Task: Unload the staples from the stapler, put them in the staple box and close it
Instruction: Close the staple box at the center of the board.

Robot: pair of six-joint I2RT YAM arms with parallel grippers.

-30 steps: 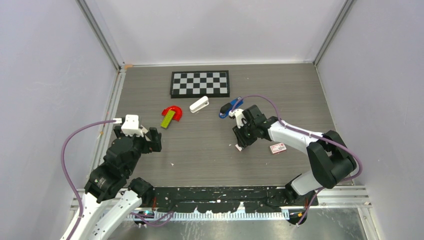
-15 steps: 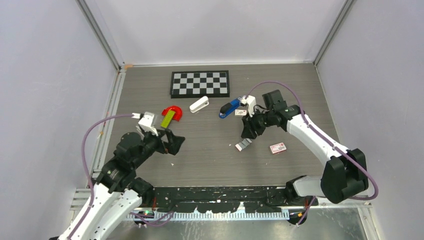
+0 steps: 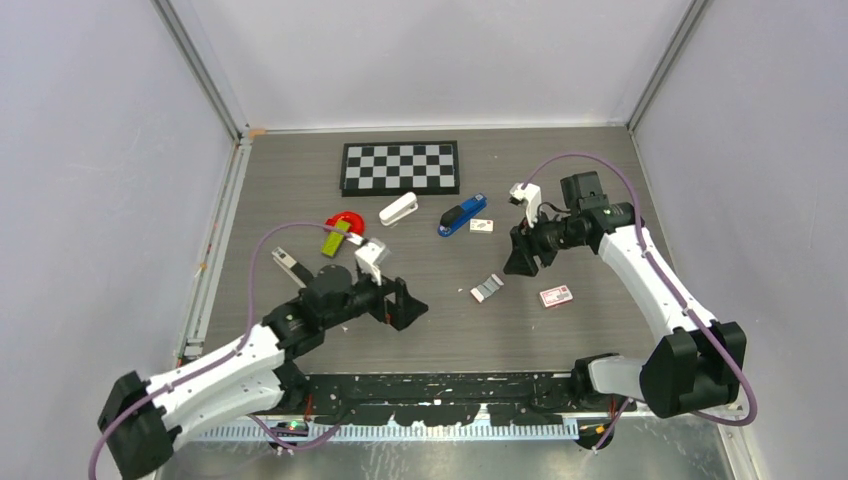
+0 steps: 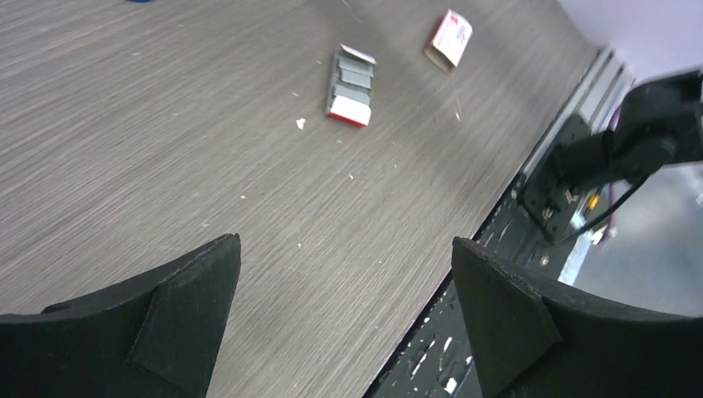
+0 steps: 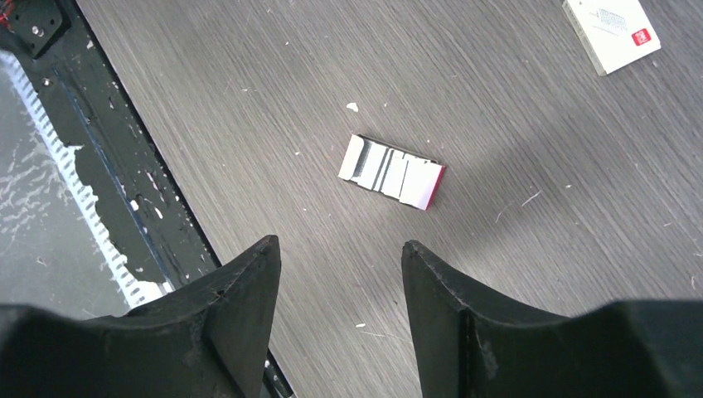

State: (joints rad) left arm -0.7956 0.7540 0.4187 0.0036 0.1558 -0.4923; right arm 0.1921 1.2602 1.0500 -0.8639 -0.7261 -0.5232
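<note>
One stapler (image 3: 461, 215), bright blue, dark top; one white stapler (image 3: 398, 209); left jaws wide apart, right jaws parted, both empty.

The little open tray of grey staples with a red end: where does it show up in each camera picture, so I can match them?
Top external: the staple tray lies just right of centre on the tabletop.
Left wrist: near the top, about mid-width.
Right wrist: at the centre.
Shared landmark: the black rail along the table's near edge, at the bottom from above, lower right for the left wrist, left side for the right wrist.
</note>
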